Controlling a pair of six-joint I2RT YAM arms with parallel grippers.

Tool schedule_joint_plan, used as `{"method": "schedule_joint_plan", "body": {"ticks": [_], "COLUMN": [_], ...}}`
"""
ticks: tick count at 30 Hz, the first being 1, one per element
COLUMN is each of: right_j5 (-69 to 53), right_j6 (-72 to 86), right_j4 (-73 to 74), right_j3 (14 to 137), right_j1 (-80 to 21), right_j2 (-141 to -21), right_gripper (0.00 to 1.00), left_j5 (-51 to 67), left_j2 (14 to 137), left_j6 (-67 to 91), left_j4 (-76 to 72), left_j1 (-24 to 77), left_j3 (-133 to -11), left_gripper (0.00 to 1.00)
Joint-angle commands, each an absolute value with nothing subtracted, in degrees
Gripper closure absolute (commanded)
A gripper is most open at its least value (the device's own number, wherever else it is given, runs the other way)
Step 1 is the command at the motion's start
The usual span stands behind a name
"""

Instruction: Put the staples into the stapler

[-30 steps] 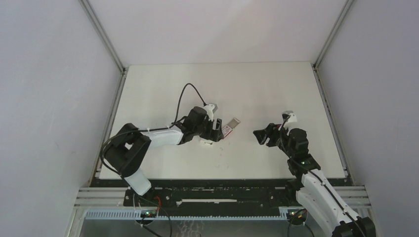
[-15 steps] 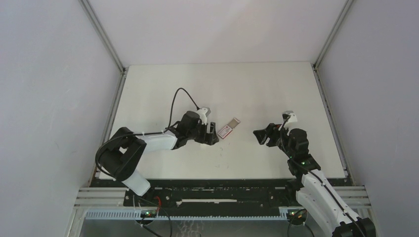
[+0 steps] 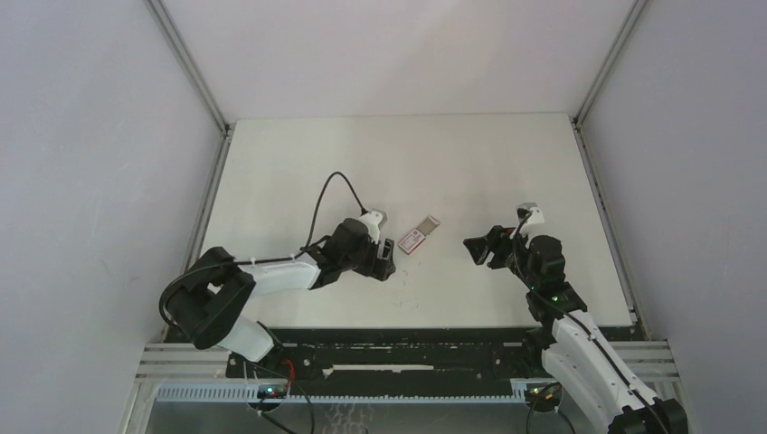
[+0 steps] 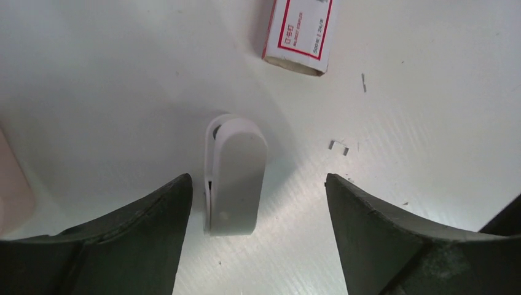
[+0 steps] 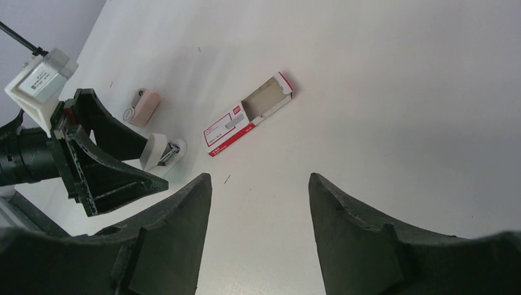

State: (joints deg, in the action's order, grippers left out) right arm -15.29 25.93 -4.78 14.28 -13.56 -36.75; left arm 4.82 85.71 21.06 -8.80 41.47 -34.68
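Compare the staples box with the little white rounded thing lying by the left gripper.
The staples box is rectangular, red and white, its tray slid partly out; the white rounded piece is plain, with one curved end. The piece lies between the open left gripper's fingers, the box beyond them. Both lie on the table, ungripped.

The staples box is small and flat, red-edged with a white label. It lies on the table with its inner tray slid partly out, showing a grey inside. Near it, not touching, lies the stapler: small, white, its rounded end toward the box.
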Motion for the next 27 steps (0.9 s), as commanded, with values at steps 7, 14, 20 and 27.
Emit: {"method": "schedule_joint_plan", "body": {"ticks": [7, 14, 20, 27], "right_j5": [-14.53, -14.56, -18.31, -23.86], "right_j6": [25.97, 25.97, 27.95, 36.74], "right_j4": [-6.43, -6.53, -6.87, -6.65], "right_j3": [14.29, 14.24, 15.3, 19.77], "right_j1": [-13.36, -13.36, -13.36, -18.36], "right_j2": [-36.49, -36.66, -38.03, -43.24], "right_gripper": [0.41, 0.41, 0.29, 0.01], "left_j5": [-9.52, -9.32, -9.1, -5.16], "left_j2": [85.76, 85.49, 85.38, 75.98], "left_j6": [18.04, 18.02, 17.17, 14.13], "left_j4": [0.35, 0.42, -0.07, -7.33], "left_j1": [47.92, 48.98, 50.1, 52.6], "left_j3": [-37.02, -36.61, -36.7, -34.32], "left_gripper": [0.29, 0.48, 0.88, 1.0]}}
